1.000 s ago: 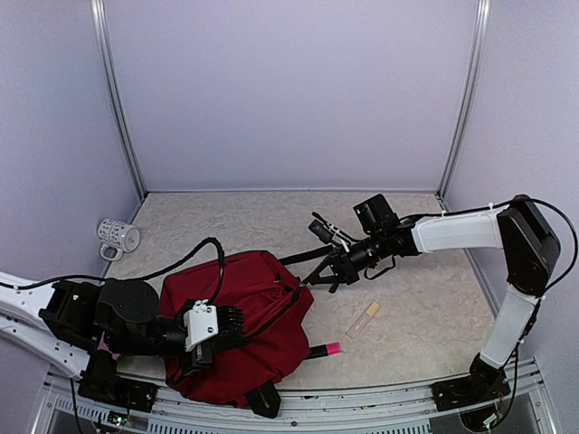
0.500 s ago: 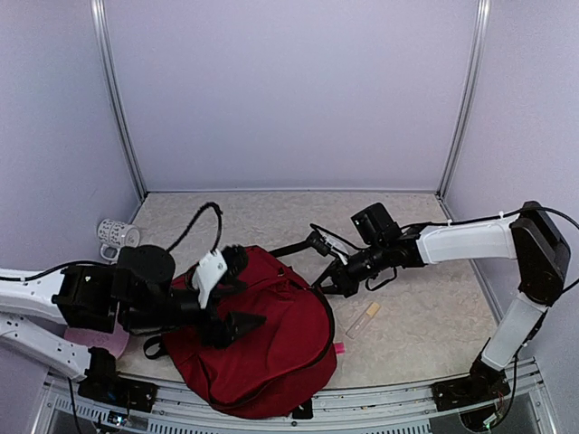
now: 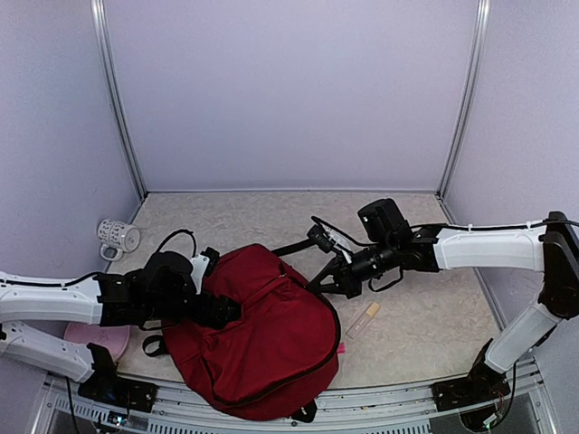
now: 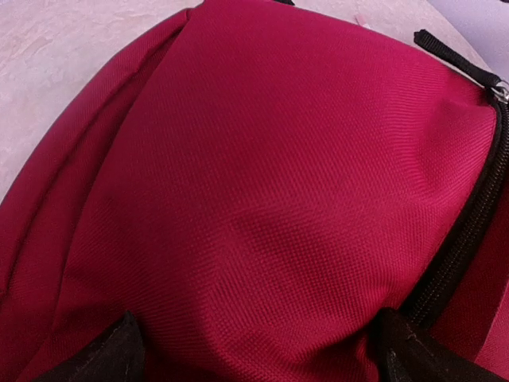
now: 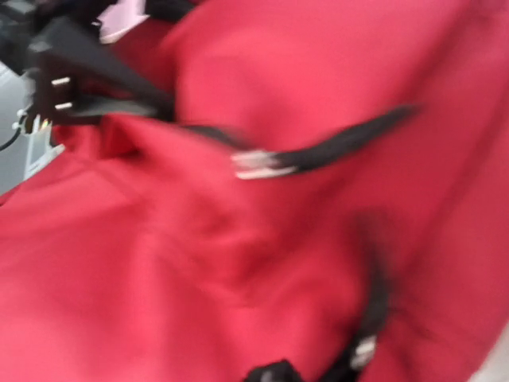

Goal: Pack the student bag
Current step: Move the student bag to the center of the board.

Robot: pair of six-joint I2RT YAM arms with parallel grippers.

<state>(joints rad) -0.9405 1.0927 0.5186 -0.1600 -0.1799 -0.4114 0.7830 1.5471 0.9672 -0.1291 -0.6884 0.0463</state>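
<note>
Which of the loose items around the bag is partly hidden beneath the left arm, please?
The pink plate, at the near left: the left arm crosses over it. The patterned mug and the pale stick lie fully in view.

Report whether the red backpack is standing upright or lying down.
Lying down. The student bag sprawls on the table, one broad red face turned up toward the top camera.
</note>
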